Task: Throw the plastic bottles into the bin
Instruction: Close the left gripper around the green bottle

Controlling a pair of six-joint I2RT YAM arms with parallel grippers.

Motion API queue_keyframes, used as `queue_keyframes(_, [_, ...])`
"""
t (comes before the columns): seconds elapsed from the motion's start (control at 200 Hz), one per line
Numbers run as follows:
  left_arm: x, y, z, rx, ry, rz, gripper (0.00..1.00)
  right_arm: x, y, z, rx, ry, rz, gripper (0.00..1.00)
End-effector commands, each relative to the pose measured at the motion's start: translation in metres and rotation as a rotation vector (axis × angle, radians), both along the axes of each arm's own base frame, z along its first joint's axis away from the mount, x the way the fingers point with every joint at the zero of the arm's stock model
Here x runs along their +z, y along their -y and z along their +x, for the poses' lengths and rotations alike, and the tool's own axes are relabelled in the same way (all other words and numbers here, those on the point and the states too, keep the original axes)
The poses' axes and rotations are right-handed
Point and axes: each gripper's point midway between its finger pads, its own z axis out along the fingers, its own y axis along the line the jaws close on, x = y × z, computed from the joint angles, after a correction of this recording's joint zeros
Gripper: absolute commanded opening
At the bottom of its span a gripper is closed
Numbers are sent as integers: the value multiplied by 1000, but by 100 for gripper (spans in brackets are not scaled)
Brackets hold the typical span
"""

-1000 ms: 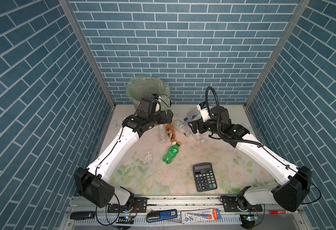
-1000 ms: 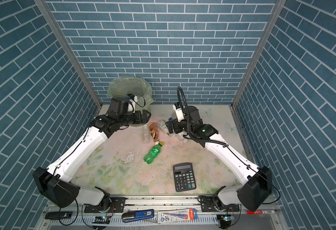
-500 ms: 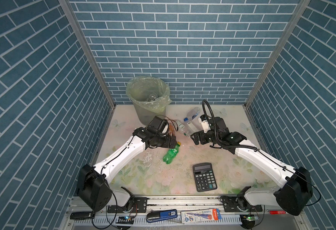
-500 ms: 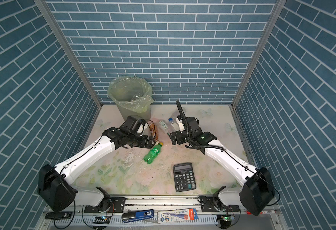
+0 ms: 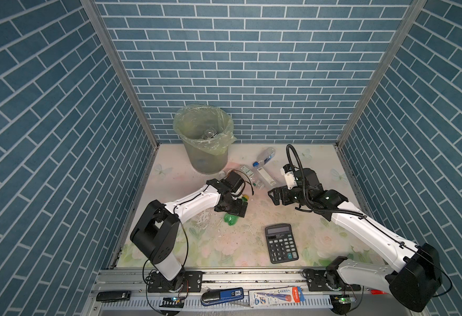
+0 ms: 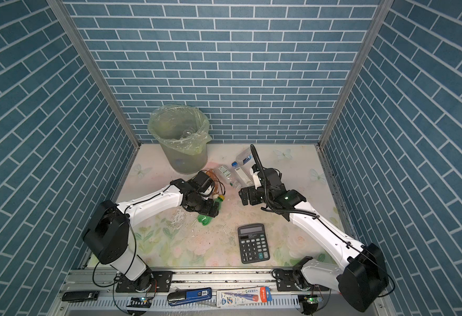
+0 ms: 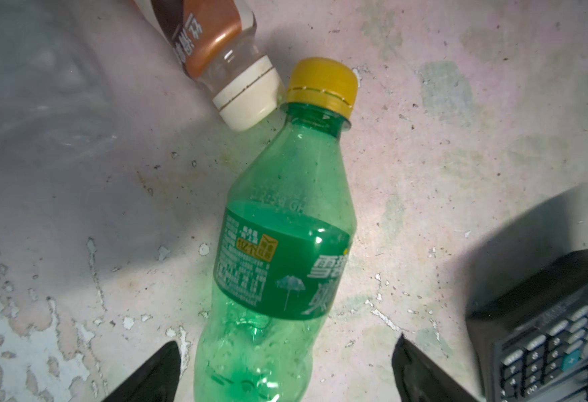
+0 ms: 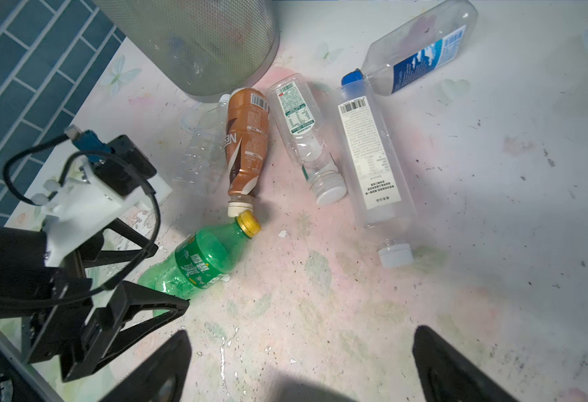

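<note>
Straddling green bottle (image 7: 285, 264), L fingers (image 7: 153, 376) spread; brown bottle (image 7: 202, 38) touching cap-to-cap; calculator (image 7: 546, 330) near; R fingers (image 8: 160, 369) spread, empty.

Left pincer (image 7: 283, 343) and right pincer (image 8: 303, 334) both angle downward, jaws spread wide.

Black calculator (image 5: 281, 243) on floral tabletop (image 5: 218, 247)

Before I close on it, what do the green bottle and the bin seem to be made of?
Green bottle: thin, see-through tinted plastic with a glossy finish; it shows highlights and its lower body is dented. Its yellow cap looks like matte opaque plastic. Bin: fine grey mesh, probably metal, likely rigid; shapes show through its wall. Its liner: thin, crinkly pale green film.
</note>
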Motion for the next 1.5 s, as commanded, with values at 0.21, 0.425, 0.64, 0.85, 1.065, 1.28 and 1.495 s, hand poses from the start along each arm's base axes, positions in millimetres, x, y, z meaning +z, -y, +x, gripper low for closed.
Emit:
queue_keyframes(0.21, [-23,-5,0,9,-6,42,82,-5,2,-8,-5,-43,67,99])
queue_keyframes(0.425, [-36,-6,-5,11,-37,51,73,-4,4,-12,31,-48,92,99])
queue_keyframes(0.64, [-40,-9,-9,7,-56,65,59,-1,8,-11,31,-37,90,99])
queue_keyframes(0.85, [-36,-11,-10,16,-52,62,51,-3,9,-10,35,-38,110,99])
queue_keyframes(1.065, [-18,-7,-6,40,-13,17,49,2,4,-11,60,-38,138,99])
queue_keyframes(1.28, [8,8,-2,23,17,-72,49,10,1,-10,71,-24,152,99])
queue_keyframes(1.495, [43,15,12,30,115,-128,50,18,-7,-4,93,-12,174,99])
